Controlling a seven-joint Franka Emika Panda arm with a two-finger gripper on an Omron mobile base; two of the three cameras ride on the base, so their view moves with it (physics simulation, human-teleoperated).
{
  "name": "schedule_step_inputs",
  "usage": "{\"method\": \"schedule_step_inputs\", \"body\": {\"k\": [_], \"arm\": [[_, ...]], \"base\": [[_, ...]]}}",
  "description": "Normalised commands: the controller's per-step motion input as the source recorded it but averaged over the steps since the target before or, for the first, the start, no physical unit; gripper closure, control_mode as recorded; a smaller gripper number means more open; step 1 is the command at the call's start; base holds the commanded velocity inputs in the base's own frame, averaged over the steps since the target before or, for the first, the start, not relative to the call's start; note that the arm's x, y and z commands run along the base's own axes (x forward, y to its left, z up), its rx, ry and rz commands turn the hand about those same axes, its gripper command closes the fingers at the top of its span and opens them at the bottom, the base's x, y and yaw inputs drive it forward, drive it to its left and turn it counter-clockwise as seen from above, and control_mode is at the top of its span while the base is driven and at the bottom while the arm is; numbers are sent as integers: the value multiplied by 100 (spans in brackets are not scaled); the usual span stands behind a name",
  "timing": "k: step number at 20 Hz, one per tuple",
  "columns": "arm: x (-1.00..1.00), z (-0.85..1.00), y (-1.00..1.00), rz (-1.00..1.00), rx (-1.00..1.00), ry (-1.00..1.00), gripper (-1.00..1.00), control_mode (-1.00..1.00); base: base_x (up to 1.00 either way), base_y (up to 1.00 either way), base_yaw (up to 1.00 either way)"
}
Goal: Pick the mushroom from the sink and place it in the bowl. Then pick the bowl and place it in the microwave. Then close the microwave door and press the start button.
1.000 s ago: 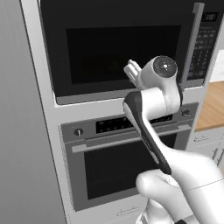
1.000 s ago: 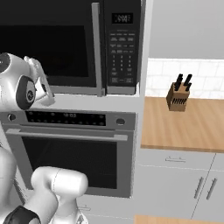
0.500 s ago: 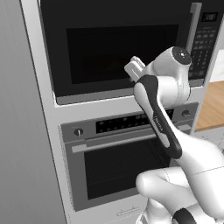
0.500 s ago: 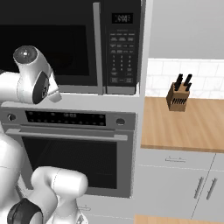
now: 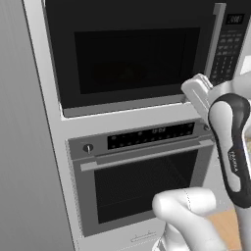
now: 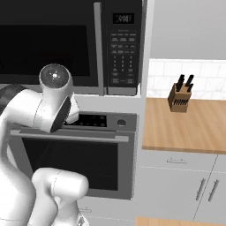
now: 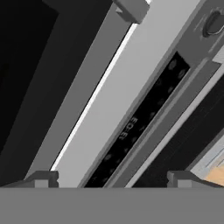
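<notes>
The microwave door (image 5: 132,59) is shut, black with a dark window, and its vertical silver handle (image 5: 214,39) stands beside the keypad panel (image 5: 228,49). My gripper (image 5: 192,90) hangs just below the door's lower right corner, in front of the white strip between the microwave and the oven. In the hand view my gripper (image 7: 111,180) is open, its fingertips (image 7: 41,179) wide apart with nothing between them, facing that strip and the handle's lower end (image 7: 131,8). From the right, the keypad (image 6: 121,57) is above my arm. The mushroom, bowl and sink are out of view.
An oven (image 5: 142,176) with a horizontal handle and knobs sits under the microwave. To the right, a wooden counter (image 6: 185,128) carries a knife block (image 6: 180,97), with grey cabinets below. A tall grey panel (image 5: 24,147) closes off the left side.
My arm has swung to the right, carrying the hand right and slightly down along the microwave's lower edge towards the keypad side. The door went from slightly ajar to shut.
</notes>
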Motion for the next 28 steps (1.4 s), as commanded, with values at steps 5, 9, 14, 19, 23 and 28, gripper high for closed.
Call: {"method": "schedule_step_inputs", "body": {"k": [5, 9, 14, 19, 23, 28], "arm": [[-42, 0, -95, 0, 20, 0, -100, -100], [-4, 2, -72, -3, 22, 0, -100, -100], [4, 7, -37, -5, 13, 0, -100, -100], [20, 0, -8, -3, 7, 2, -100, -100], [12, 0, -17, -8, 8, 0, -100, -100], [17, 1, -6, -11, 8, 0, -100, -100]], "base": [[0, 0, 0], [0, 0, 0], [0, 0, 0], [0, 0, 0], [0, 0, 0], [0, 0, 0]]}}
